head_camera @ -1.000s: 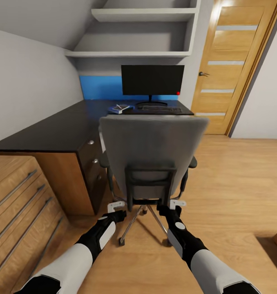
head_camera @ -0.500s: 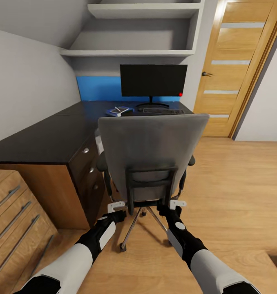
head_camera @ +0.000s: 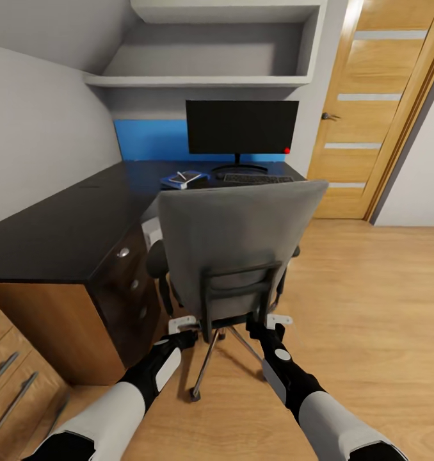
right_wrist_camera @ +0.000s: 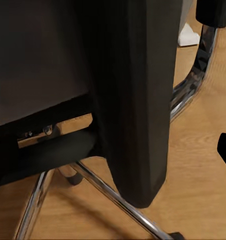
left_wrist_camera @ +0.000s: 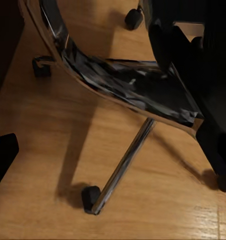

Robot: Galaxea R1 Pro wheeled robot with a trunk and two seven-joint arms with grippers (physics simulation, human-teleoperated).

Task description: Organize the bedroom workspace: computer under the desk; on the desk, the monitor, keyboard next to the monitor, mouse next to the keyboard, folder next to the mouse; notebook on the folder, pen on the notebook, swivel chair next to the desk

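Both grippers, left gripper (head_camera: 182, 325) and right gripper (head_camera: 273, 322), sit at the swivel chair (head_camera: 233, 246) frame; their grip I cannot tell. Push evenly toward the desk (head_camera: 63, 224).

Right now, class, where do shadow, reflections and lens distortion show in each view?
Head view: wide-angle lens bends the door. Left wrist view: the swivel chair's chrome base mirrors the room and casts dark shadows on the floor. Right wrist view: the chair back is nearly black.

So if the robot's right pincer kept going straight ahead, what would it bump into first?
Most likely the black frame on the back of the grey padded swivel chair; the right pincer sits just behind it, though the exact gap is hard to judge.
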